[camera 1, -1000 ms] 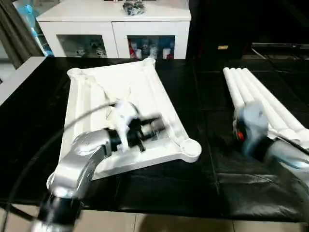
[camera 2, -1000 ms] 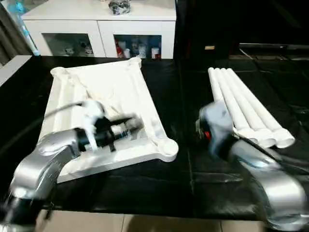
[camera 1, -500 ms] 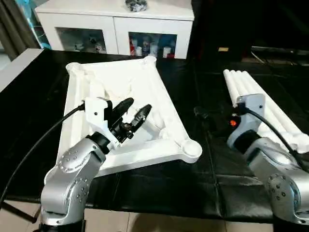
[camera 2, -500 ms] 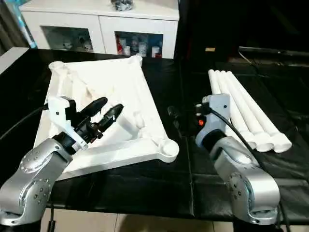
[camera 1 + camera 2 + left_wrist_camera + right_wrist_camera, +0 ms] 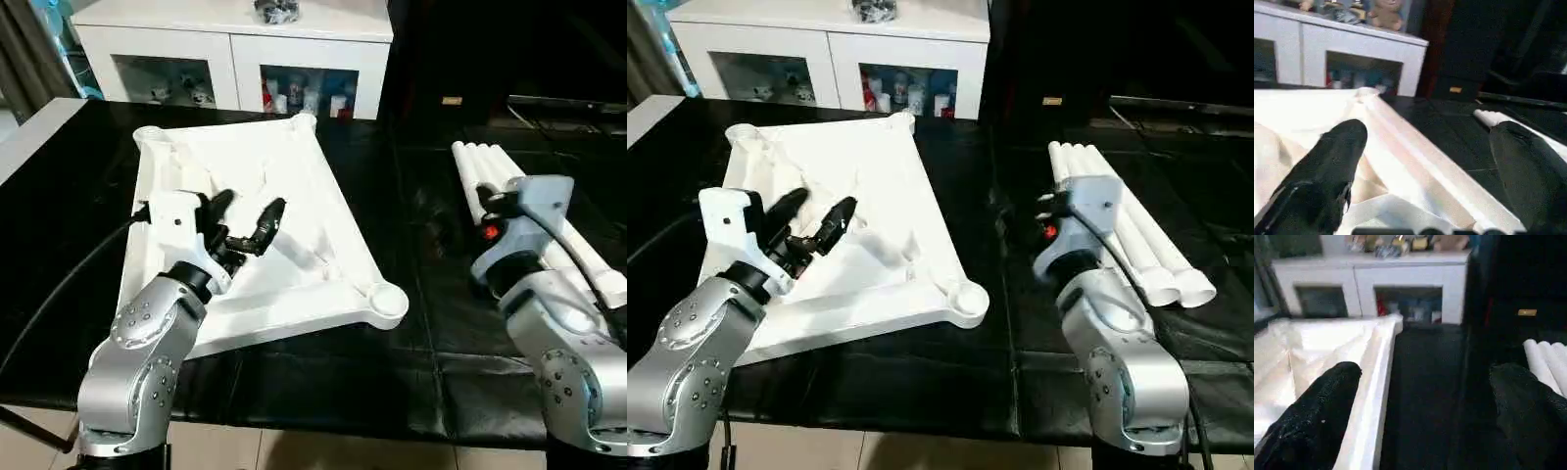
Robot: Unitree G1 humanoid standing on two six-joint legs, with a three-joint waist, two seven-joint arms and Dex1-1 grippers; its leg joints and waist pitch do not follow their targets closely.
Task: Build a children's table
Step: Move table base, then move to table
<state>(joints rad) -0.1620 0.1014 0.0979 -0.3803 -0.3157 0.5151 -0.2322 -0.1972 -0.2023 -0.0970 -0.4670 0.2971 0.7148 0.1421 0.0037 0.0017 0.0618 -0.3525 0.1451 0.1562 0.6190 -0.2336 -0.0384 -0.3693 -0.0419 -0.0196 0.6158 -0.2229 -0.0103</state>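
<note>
Black matting (image 5: 323, 377) covers the work surface, with a white cabinet (image 5: 235, 44) standing at the top of the frame behind it. We see the tabletop (image 5: 294, 176) lying upside down at centre left, ribbed underside up, its round corner sockets bare; the nearest one (image 5: 389, 299) sits just right of centre, low in the frame. Four legs (image 5: 490, 166) lie side by side at right, touching one another and well apart from the top.

Our left gripper (image 5: 240, 223) hangs over the middle of the underside, fingers spread wide and holding nothing; we cannot tell whether a fingertip brushes the plastic. Our right gripper (image 5: 1425, 396) hovers over the dark strip between the top and the legs, its jaws released as well, one finger (image 5: 1317, 411) toward the top's rim, the other toward the leg ends. Its wrist housing (image 5: 524, 220) sits in front of the legs.

We judge the build barely begun: no leg stands in any socket that we can see, and all four appear to be waiting in their row. What is left, as we read it, is the whole job of lifting each leg, seating it in a corner socket, then turning the table upright.
</note>
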